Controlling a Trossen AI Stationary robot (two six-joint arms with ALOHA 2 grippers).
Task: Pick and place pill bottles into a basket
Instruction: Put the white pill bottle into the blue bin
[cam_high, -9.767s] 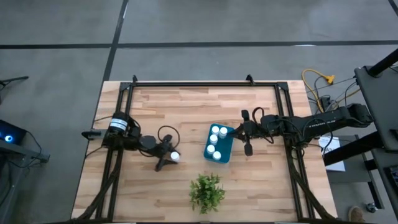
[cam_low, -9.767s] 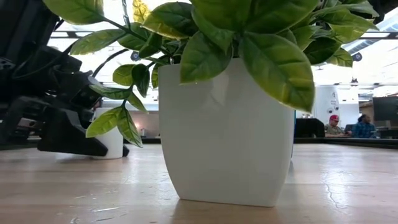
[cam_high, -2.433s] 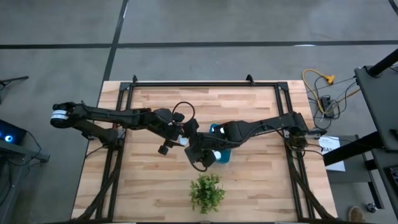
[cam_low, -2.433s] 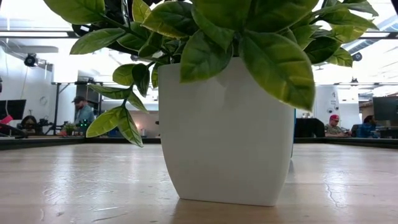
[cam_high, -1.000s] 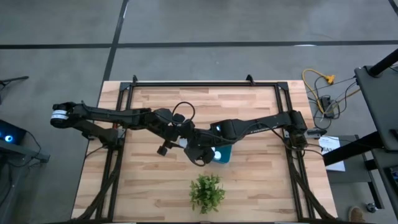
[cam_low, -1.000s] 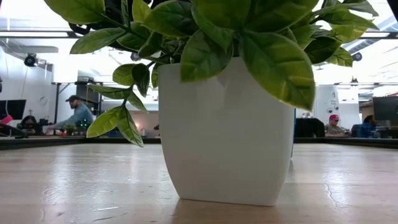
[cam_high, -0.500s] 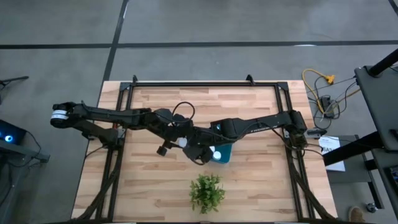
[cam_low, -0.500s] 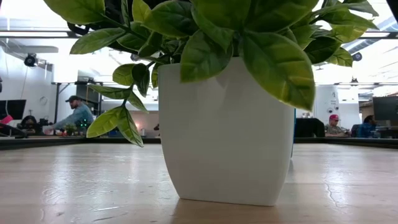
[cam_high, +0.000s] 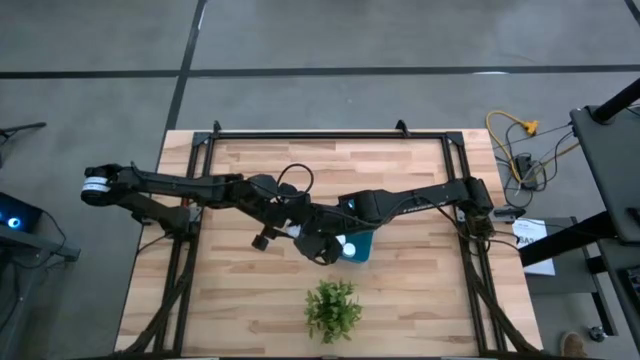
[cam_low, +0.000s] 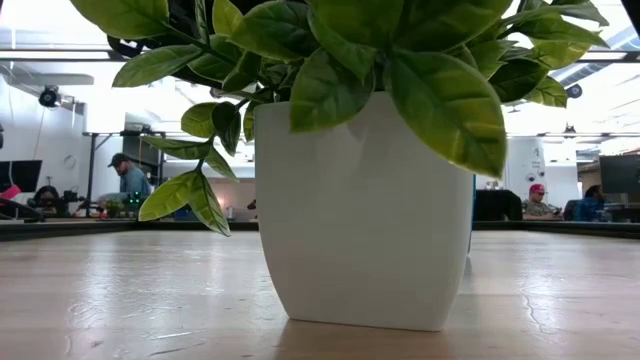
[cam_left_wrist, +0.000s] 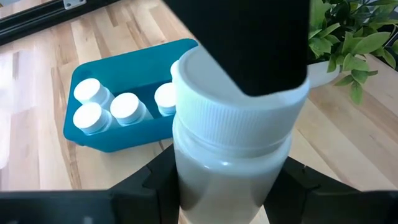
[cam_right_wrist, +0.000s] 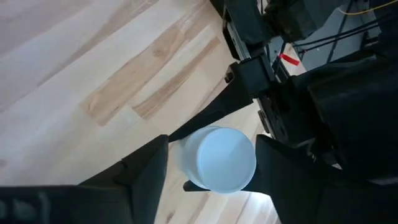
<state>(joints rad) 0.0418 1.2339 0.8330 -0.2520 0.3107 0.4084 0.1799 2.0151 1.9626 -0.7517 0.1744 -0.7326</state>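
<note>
Wooden table (cam_high: 240, 290); pill bottle (cam_left_wrist: 233, 155) upright, held off the surface just beside the basket (cam_high: 362, 243), clamped in left gripper (cam_high: 290, 228); right gripper (cam_right_wrist: 208, 165) straddles its cap, fingers apart; we judge a handover

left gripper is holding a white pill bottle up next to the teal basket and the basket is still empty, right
Not quite: the teal-blue rectangular basket is not empty. The left wrist view shows several small white capped pill bottles standing inside it. The rest holds: the left gripper grips a white pill bottle beside the basket.
</note>
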